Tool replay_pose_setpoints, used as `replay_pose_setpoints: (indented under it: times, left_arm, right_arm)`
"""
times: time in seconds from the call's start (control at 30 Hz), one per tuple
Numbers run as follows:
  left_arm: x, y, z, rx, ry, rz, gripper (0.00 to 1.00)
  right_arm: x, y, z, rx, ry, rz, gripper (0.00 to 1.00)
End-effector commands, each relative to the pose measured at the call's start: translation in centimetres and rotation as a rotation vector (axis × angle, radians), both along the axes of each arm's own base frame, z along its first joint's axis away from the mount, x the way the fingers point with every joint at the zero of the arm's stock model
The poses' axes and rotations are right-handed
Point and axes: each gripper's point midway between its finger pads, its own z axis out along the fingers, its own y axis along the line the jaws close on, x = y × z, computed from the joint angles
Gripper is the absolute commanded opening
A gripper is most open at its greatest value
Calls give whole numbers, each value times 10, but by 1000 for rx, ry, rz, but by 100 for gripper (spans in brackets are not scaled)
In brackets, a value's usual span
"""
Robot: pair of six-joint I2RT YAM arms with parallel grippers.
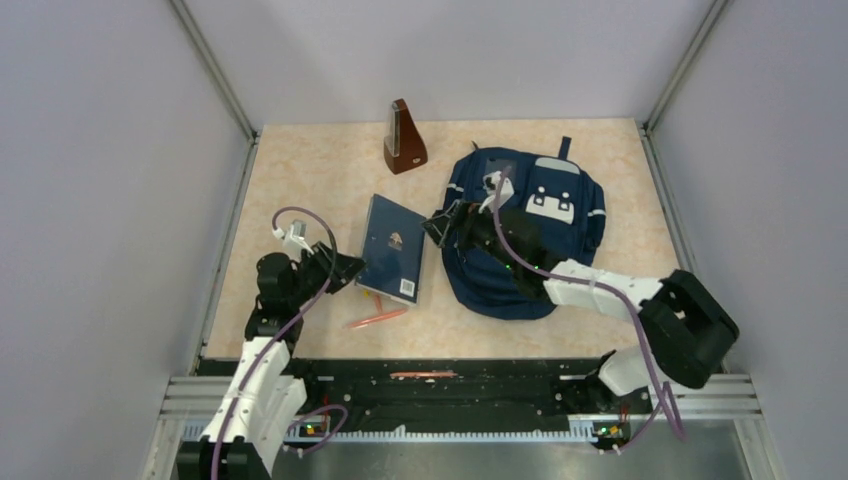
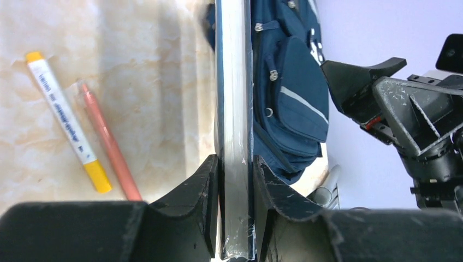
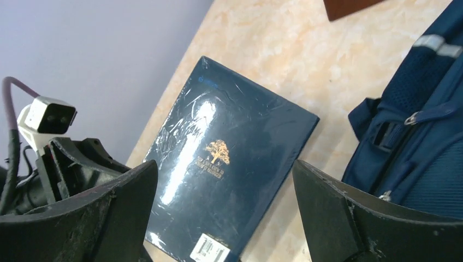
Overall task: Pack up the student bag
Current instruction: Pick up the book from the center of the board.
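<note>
The left gripper (image 1: 340, 268) is closed narrowly on the left edge of the dark blue book (image 1: 393, 248). In the left wrist view its fingers (image 2: 205, 185) press both sides of the glossy cover, seen edge-on. Just off the book's near corner a coral pen (image 1: 378, 319) lies on the beige table (image 1: 300, 180). A white marker with yellow ends (image 2: 65, 123) lies beside the pen; from above the marker is hard to make out. Beyond the book's far edge stands a brown metronome (image 1: 404, 138), cut off at the top of the right wrist view. At the book's right edge the right gripper (image 1: 445, 225) hangs with jaws spread wide, holding nothing. Right of the book the student bag (image 1: 575, 235) lies flat, partly covered by the right arm. Its inside is hidden in every view.
</note>
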Motion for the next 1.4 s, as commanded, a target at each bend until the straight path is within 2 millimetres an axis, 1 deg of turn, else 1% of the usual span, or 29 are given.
replay_pose_setpoints:
  times: [0.0,0.03,0.07,0.13,0.3,0.43,0.57,0.7,0.77,0.87,1.0,1.17,1.27,1.37]
  left_arm:
    - [4,-10,108,-19,-402,-80,0]
    - [4,-10,112,-26,-402,-73,0]
    - [3,-9,117,-30,-413,-71,0]
    - [0,-11,129,-52,-435,-76,0]
    - [-9,-14,158,-122,-494,-84,0]
    - [-13,-13,175,-169,-514,-74,0]
    - [-13,-12,178,-208,-499,-60,0]
    - [-12,-9,180,-249,-496,-27,0]
    - [-11,-8,180,-255,-493,-21,0]
    - [-10,-8,177,-270,-480,-17,0]
    - [-13,-9,179,-300,-483,-30,0]
    - [-18,-10,188,-321,-497,-40,0]
    - [-20,-11,190,-332,-495,-48,0]
    - [-21,-12,187,-338,-485,-52,0]
  right_arm:
    - [-19,-18,20,24,-38,106,92]
    - [-19,-25,21,49,-34,92,94]
    - [-22,-30,27,88,-45,88,96]
    - [-31,-35,34,161,-69,108,97]
    - [-48,-29,47,282,-70,189,97]
    - [-54,-23,39,356,-6,226,96]
    - [-60,-17,29,417,58,246,94]
    - [-64,-6,15,422,111,230,93]
    - [-67,-1,12,423,122,219,93]
    - [-69,8,14,441,124,225,93]
    - [-64,17,29,495,81,246,93]
    - [-59,33,58,570,11,308,93]
    - [-62,35,82,654,-58,356,93]
    - [-64,33,102,685,-119,371,93]
